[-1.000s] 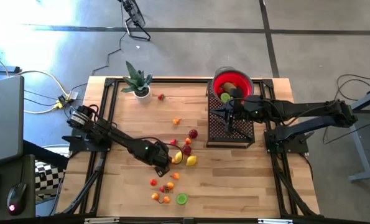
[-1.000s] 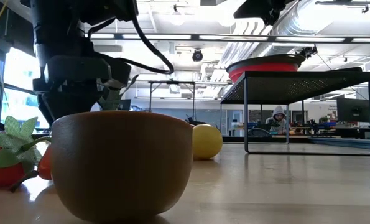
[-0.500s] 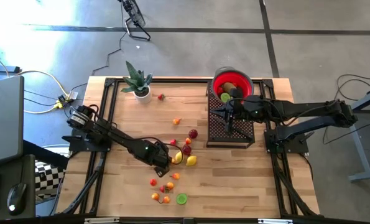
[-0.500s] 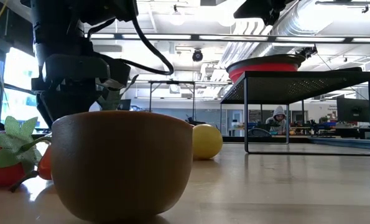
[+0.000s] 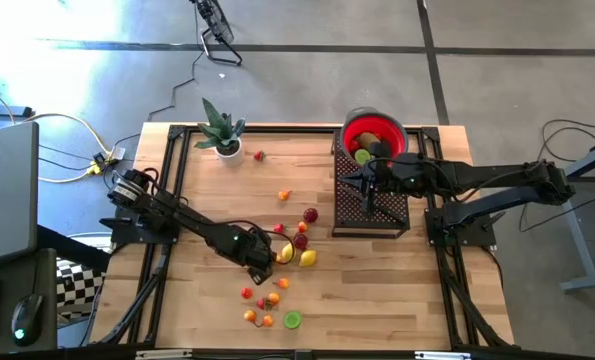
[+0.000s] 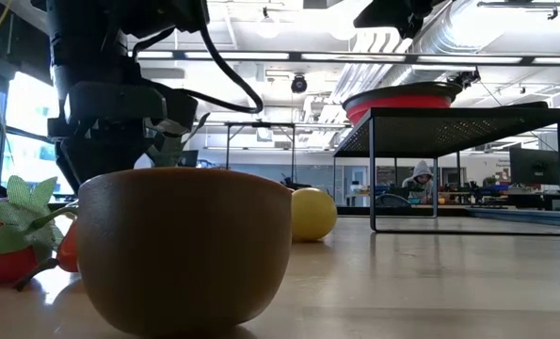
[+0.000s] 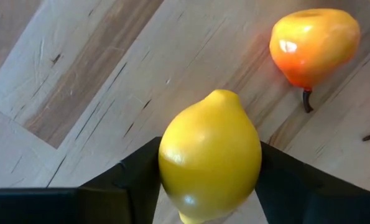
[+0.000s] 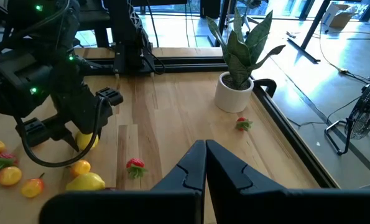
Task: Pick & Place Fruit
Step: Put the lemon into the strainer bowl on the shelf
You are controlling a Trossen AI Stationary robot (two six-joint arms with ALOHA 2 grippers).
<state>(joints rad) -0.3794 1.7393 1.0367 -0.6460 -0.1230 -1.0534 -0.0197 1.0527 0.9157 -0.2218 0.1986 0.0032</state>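
Fruit in hand: a yellow lemon [image 7: 209,155] sits between the 2 dark fingers of the left gripper [image 5: 273,253], near the middle of the tabletop [image 5: 217,200]; the jaws pinch it from both sides.
Height of lemon: low over the wood or resting on it; I cannot tell whether it is lifted yet.
Nearest neighbours: an orange-yellow pear [image 7: 314,42] lies just beside the lemon on the wood; a second yellow fruit [image 5: 308,258] lies just to the gripper's right.
Fruit still loose: a red fruit [image 5: 310,214] and small orange pieces near the centre, a cluster of red and orange fruit [image 5: 260,308] with a green slice [image 5: 292,320] toward the front edge, and 1 strawberry [image 5: 260,156] beside the potted plant [image 5: 221,130].
Fruit already placed: a few pieces, 1 green, show inside the red bowl [image 5: 381,128], which sits on the black mesh stand [image 5: 369,212] at the right of the tabletop.
Progress, as a judgement: early to middle; more than 10 fruits lie on the wood and only a few in the bowl.
Step in hand, as a judgement: grasp made, carry to the bowl not yet done.
Right gripper [image 8: 204,163]: waits above the mesh stand just beside the bowl, jaws pressed together and holding nothing.
Foreground of the low view: the brown underside of the cut green fruit blocks much of the scene.
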